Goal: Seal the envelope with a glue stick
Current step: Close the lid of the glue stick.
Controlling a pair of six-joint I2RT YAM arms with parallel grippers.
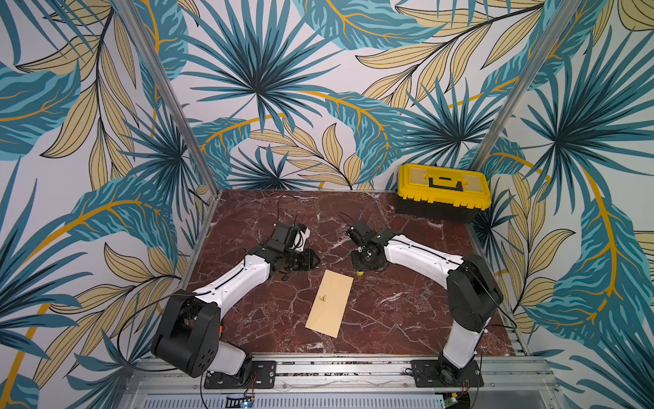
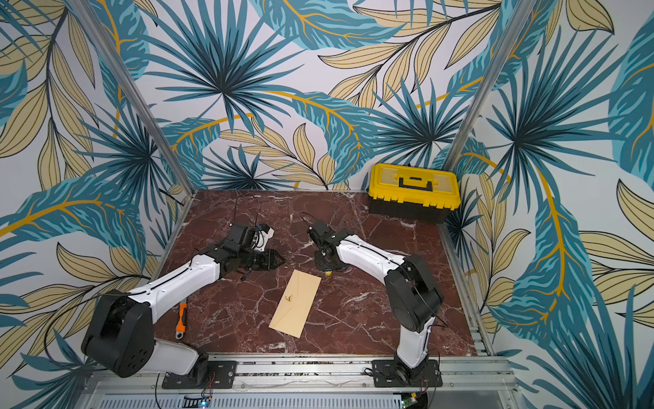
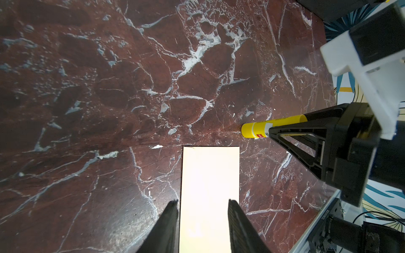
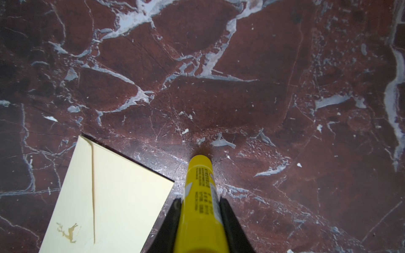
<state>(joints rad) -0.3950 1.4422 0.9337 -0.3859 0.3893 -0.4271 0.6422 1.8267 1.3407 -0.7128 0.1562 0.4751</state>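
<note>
The tan envelope (image 1: 329, 304) (image 2: 295, 304) lies flat mid-table, flap face up, with a small deer mark on it. My right gripper (image 4: 200, 199) points down, shut on the yellow glue stick (image 4: 200, 210). The stick's yellow end (image 3: 247, 130) sits at or just above the marble, beside the envelope's far right corner (image 4: 168, 181). In both top views only a yellow bit of the glue stick (image 1: 360, 273) (image 2: 328, 273) shows under the wrist. My left gripper (image 3: 203, 201) (image 1: 316, 262) is open at the envelope's far end, and the pale envelope (image 3: 210, 186) shows between its fingers.
A black toolbox with a yellow lid (image 1: 444, 193) (image 2: 414, 191) stands at the back right corner. An orange-handled wrench (image 2: 181, 317) lies near the left arm's base. Aluminium rails (image 1: 339, 368) run along the front edge, and patterned walls close in the table.
</note>
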